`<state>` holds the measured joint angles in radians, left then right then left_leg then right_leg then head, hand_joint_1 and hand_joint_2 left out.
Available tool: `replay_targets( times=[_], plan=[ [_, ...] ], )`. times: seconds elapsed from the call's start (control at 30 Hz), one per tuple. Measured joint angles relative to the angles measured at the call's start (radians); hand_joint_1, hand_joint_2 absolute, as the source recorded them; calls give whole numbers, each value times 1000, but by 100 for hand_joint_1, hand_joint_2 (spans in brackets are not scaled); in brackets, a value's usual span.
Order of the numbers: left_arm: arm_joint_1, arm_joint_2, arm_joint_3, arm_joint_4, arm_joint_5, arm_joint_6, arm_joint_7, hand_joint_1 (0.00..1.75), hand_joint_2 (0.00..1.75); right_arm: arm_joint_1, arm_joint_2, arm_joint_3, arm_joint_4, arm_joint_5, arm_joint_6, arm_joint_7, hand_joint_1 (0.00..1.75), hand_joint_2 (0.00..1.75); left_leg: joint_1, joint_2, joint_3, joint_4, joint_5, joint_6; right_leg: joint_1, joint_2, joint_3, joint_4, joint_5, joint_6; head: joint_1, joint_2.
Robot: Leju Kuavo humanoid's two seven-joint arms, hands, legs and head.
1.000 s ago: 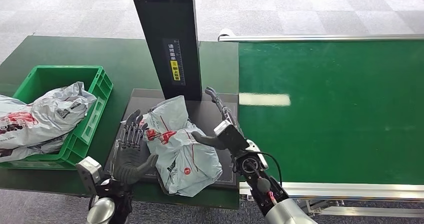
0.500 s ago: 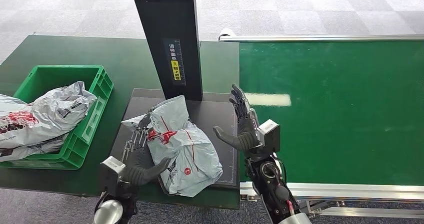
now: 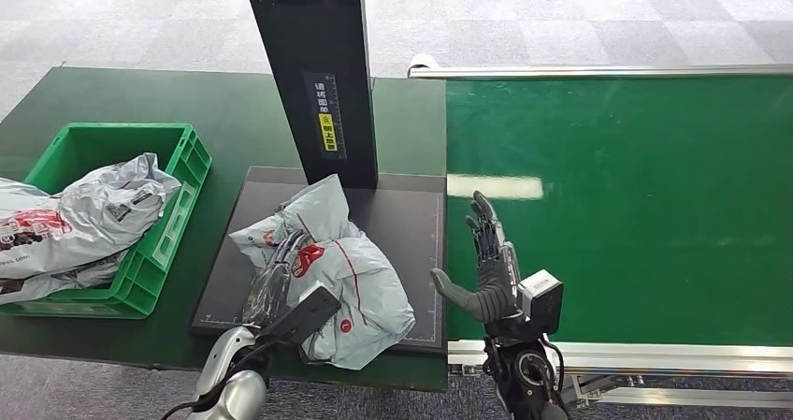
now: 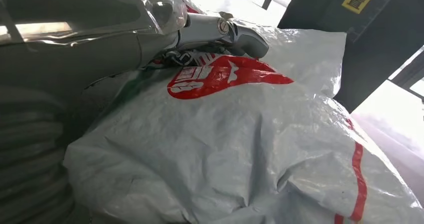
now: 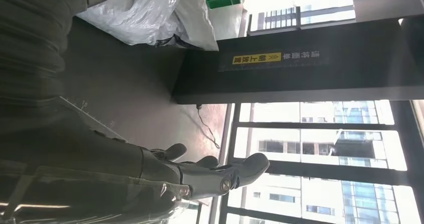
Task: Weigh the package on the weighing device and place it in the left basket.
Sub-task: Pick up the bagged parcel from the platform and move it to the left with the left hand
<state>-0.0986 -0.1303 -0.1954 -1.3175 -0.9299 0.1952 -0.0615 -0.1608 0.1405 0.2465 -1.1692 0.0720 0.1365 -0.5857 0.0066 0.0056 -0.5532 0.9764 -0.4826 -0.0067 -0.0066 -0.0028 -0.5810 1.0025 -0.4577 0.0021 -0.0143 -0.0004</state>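
Head view shows the left hand [image 3: 278, 282] lying on the near left side of the grey package [image 3: 341, 275], its dark fingers laid flat over the wrinkled plastic beside the red printed mark; the left wrist view has a fingertip [image 4: 240, 34] resting on the bag just above that red mark [image 4: 222, 77], though whether the hand actually grips the bag or only presses on it I cannot tell. The right hand [image 3: 486, 266] stands apart from the package, off the right edge of the weighing device [image 3: 402, 228], palm turned toward the bag, fingers straight and spread, thumb sticking out, holding nothing; in the right wrist view its fingers [image 5: 220, 171] are stretched out in the air. The package sits crumpled on the dark flat platform of the weighing device, toward its near half, in front of the black upright column [image 3: 318, 74] with a yellow label. To the left, on the dark green table [image 3: 234, 111], is the green basket [image 3: 182, 172], holding other grey bags [image 3: 89, 214]. To the right runs the green conveyor belt [image 3: 636, 195].
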Motion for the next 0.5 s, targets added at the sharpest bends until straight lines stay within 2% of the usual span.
replay_targets(
  times=[0.03, 0.17, 0.23, 0.27, 0.5],
  plan=[
    [-4, -2, 1, 8, -2, -3, 2, 10, 175, 5, 1, -4, -4, 2, 0, 1, 0, 175, 0, 0, 0, 0, 0, 0, 0, 0, 0, 0, 0, 0, 0, 0],
    [-17, -5, 2, 36, 0, -12, -2, 150, 175, 22, 7, -16, -17, 10, 0, 3, 0, 175, 0, 0, 1, 0, 0, 0, 0, 0, 1, 0, 0, 0, 0, 0],
    [-21, -5, 2, 47, 5, -14, -13, 166, 175, 28, 8, -24, -22, 12, 1, 4, 0, 175, 0, 0, 1, 0, 0, 0, 0, 0, 2, 0, 0, 0, 0, 0],
    [-23, -5, 3, 52, 10, -12, -20, 169, 175, 32, 10, -28, -25, 13, 1, 5, 0, 175, 0, 0, 2, 0, 0, 0, 0, 0, 2, 0, 0, 0, 0, 0],
    [-31, -10, 8, 65, 62, 4, -72, 173, 175, 54, 26, -72, -39, -9, -25, 51, 0, 175, 0, 0, 3, 0, 0, 0, 0, 0, 3, 0, 0, 0, 0, 0]
  ],
)
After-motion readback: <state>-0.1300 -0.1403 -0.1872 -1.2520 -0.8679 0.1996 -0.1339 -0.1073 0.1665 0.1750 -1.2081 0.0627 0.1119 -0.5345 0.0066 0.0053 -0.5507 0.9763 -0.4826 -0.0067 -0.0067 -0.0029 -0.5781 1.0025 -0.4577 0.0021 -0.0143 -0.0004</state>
